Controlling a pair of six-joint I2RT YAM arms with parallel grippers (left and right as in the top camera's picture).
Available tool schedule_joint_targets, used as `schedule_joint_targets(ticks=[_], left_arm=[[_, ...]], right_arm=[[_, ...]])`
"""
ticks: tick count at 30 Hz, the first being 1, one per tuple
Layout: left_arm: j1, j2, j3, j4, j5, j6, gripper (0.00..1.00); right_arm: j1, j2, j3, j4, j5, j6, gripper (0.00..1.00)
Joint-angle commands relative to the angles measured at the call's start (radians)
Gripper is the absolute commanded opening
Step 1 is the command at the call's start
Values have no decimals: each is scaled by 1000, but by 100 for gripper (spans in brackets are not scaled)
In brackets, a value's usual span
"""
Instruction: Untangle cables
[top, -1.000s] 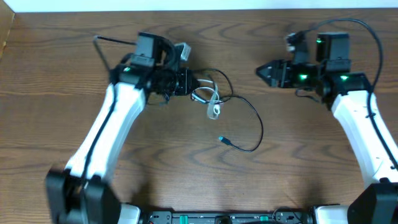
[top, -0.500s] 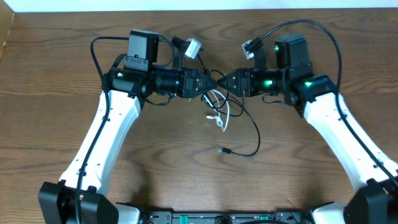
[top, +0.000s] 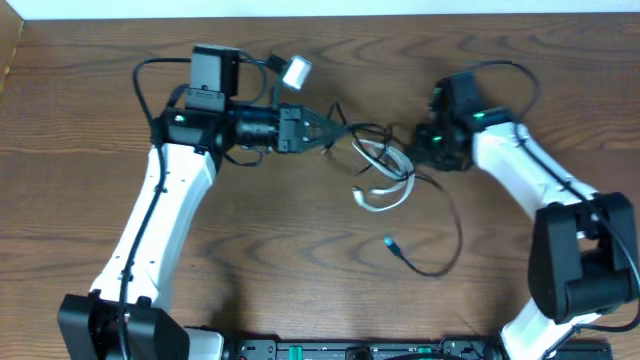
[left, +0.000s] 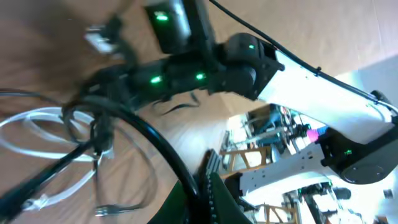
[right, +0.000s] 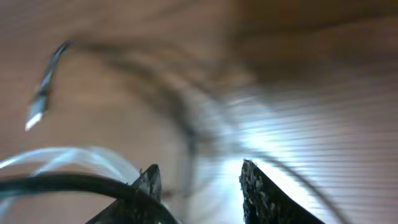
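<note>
The white cable (top: 384, 196) lies in loose loops on the table between the two arms. The black cable (left: 158, 146) runs across it, so the two cords overlap close to the right gripper (right: 199, 183). The small plug (top: 390, 243) of the black cable rests on the wood nearer the robot's base, apart from the white loops. The left gripper (top: 335, 128) is fully closed and pinches the black cable, which leaves it toward the right. The right gripper's fingers (right: 252, 186) stand partly apart. The black cable crosses in front of one finger, but the blurred view does not show whether they touch. The table (top: 300, 250) is brown wood. Behind the right arm (left: 323, 74) a workroom with equipment (left: 280, 124) is seen.
</note>
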Motion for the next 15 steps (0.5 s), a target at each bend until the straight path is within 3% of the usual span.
schedule_joint_targets(ticks=[1,5,12,13,15], left_arm=[[75,-11,10,3,39,16,7],[158,-15,10,3,34,16,7],[238,-15,10,-83,-220,14,7],[233,-15,10,-90,-225,14,7],[200,-15,10,-92,-225,14,7]], right_arm=[[-107,-3,10,-31,192,-27,37],[-226,-3,10,-48,201,-98,35],[-344,-3,10,-66,185,-156,25],[-353,-3,10,-54,124,-199,25],[-350,-3,10,-14,-135,-366,33]])
